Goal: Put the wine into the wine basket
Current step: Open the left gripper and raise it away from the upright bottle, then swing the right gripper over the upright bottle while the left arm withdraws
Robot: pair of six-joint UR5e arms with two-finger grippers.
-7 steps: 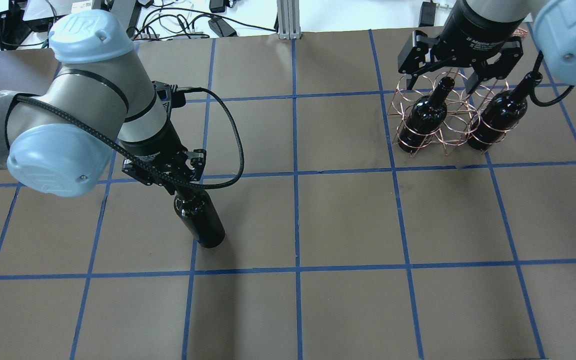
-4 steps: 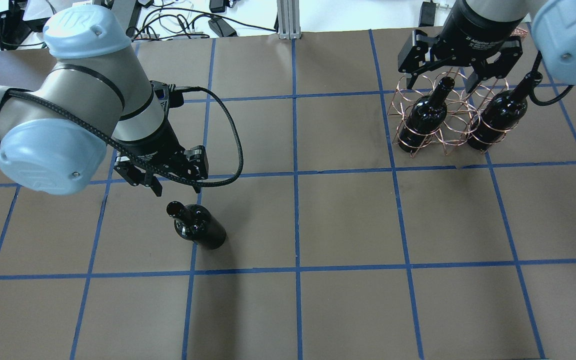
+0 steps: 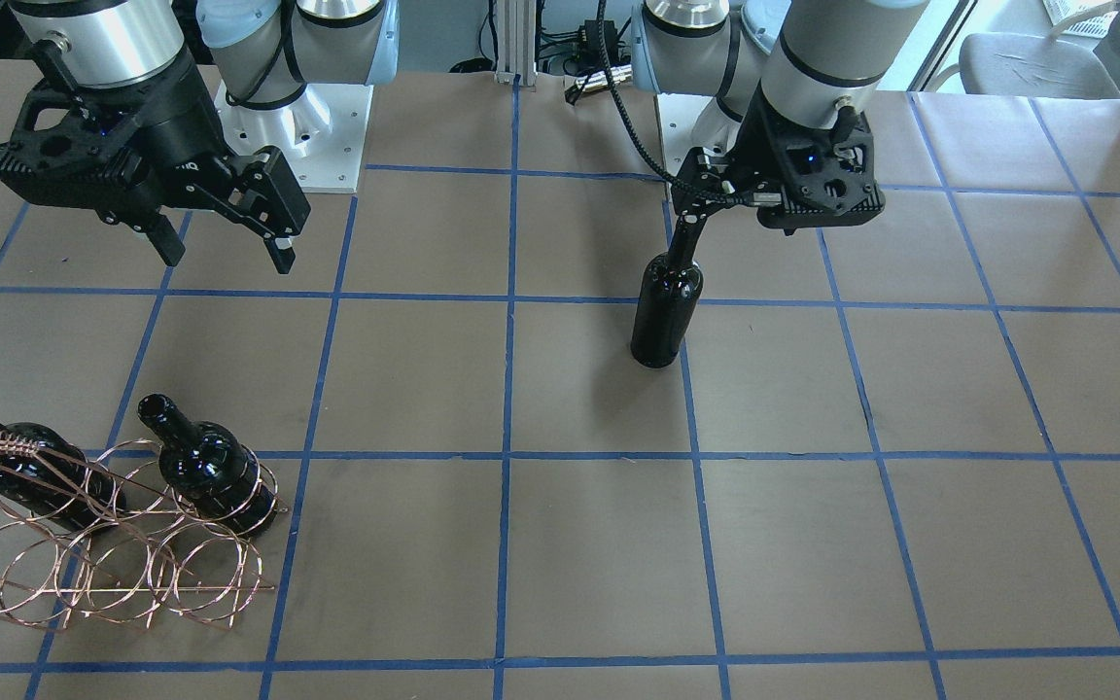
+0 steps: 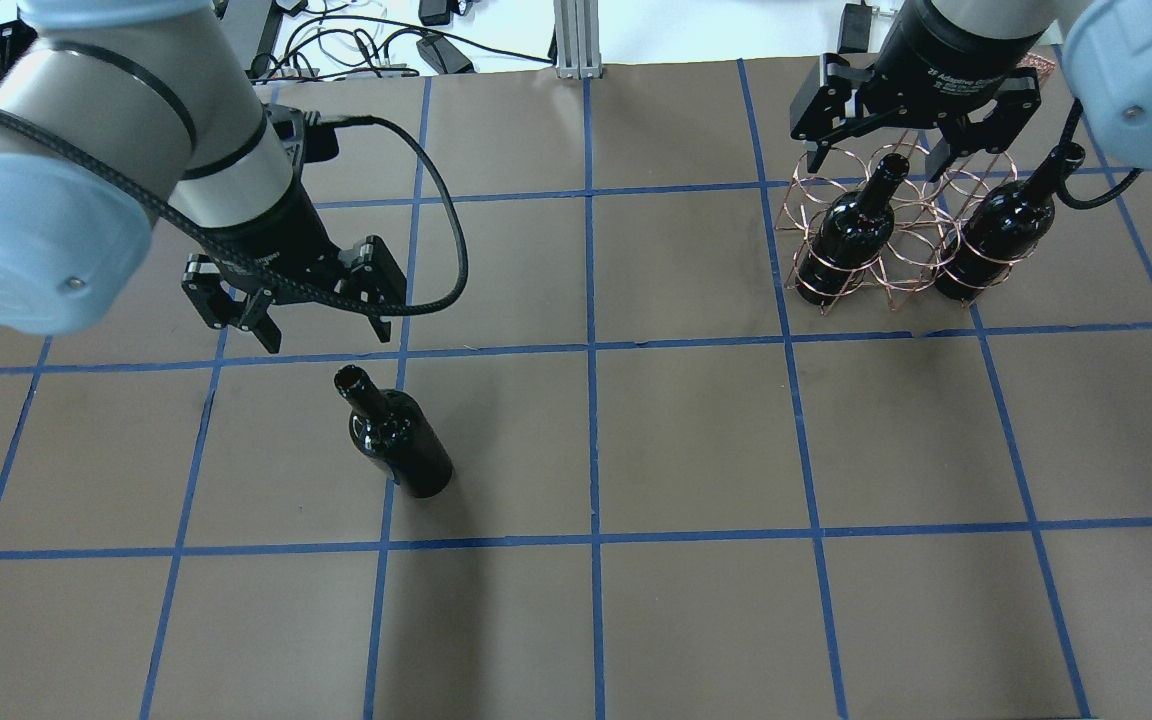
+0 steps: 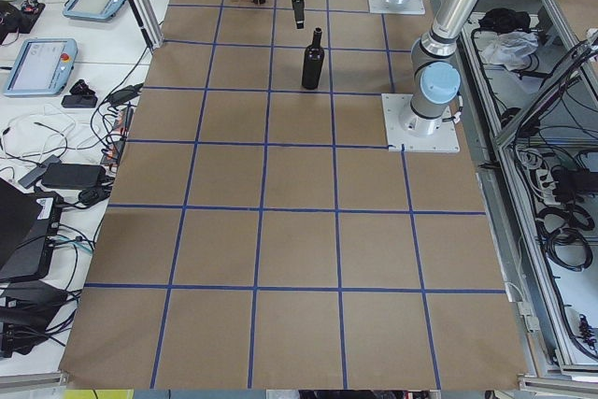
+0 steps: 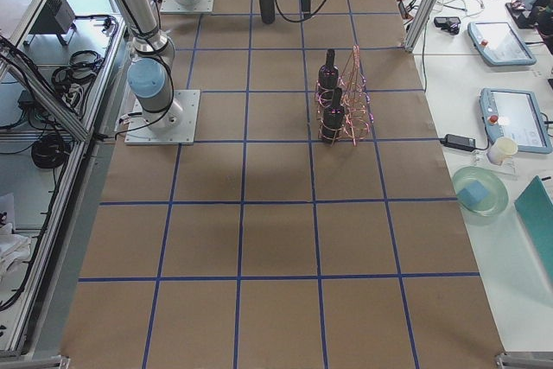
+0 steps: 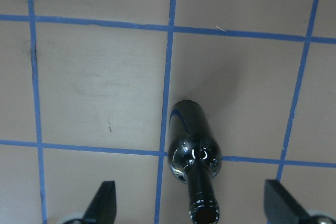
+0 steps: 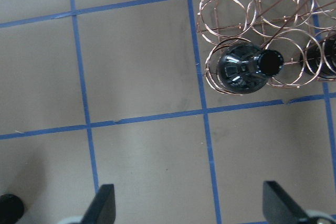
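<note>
Lone wine bottle (image 4: 398, 445) upright on table (image 4: 696, 440), left gripper (image 4: 326, 335) spread wide at its 11 o'clock, empty, right gripper (image 3: 227, 258) spread wide, empty, above wire basket (image 4: 904, 262) with two bottles (image 4: 846, 235)

The wine basket (image 4: 894, 240) sits on the surface (image 4: 696, 440). Two bottles (image 4: 844, 238) (image 4: 994, 235) stand in its robot-facing hoops, one at each end. The right tool (image 3: 229, 261) hangs above that side. The third bottle (image 4: 398, 445) stands alone, well off toward the robot's left of the basket, beneath the left tool (image 4: 328, 340).
</note>
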